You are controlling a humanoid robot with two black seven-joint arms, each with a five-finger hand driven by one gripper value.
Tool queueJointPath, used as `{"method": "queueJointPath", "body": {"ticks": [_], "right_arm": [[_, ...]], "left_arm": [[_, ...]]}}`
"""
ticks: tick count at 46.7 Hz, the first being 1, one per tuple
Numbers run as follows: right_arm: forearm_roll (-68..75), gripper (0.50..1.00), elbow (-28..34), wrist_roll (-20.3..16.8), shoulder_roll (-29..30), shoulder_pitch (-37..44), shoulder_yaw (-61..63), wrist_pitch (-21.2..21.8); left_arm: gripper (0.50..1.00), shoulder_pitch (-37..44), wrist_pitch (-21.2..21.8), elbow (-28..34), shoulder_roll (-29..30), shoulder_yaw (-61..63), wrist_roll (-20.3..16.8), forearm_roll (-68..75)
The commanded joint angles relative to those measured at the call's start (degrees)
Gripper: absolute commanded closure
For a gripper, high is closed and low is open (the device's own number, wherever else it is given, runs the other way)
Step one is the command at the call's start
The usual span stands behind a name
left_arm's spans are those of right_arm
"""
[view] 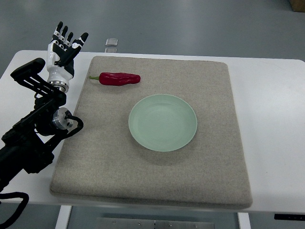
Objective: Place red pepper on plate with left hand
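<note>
A red pepper (119,78) with a green stem lies on its side on the grey mat (152,171), near the mat's far left corner. A pale green plate (163,122) sits empty at the mat's middle, nearer and to the right of the pepper. My left hand (65,44) is raised over the table's far left corner, left of the pepper and apart from it. Its fingers are spread and hold nothing. The left arm comes in from the lower left edge.
The mat lies on a white table (271,119). A small grey object (112,43) sits on the floor beyond the table's far edge. A brown box corner (298,4) shows at the top right.
</note>
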Motion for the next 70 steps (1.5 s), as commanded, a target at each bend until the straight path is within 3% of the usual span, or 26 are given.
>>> {"method": "queueJointPath", "body": {"ticks": [1, 70], "right_arm": [[0.0, 0.568, 0.1, 0.0, 0.0, 0.0, 0.0, 0.0], [0.1, 0.568, 0.0, 0.0, 0.0, 0.0, 0.0, 0.0]], "left_arm": [[0.5, 0.0, 0.0, -0.1, 0.0, 0.0, -0.1, 0.0], [0.5, -1.5, -1.4, 0.3, 0.1, 0.8, 0.1, 0.2]]}}
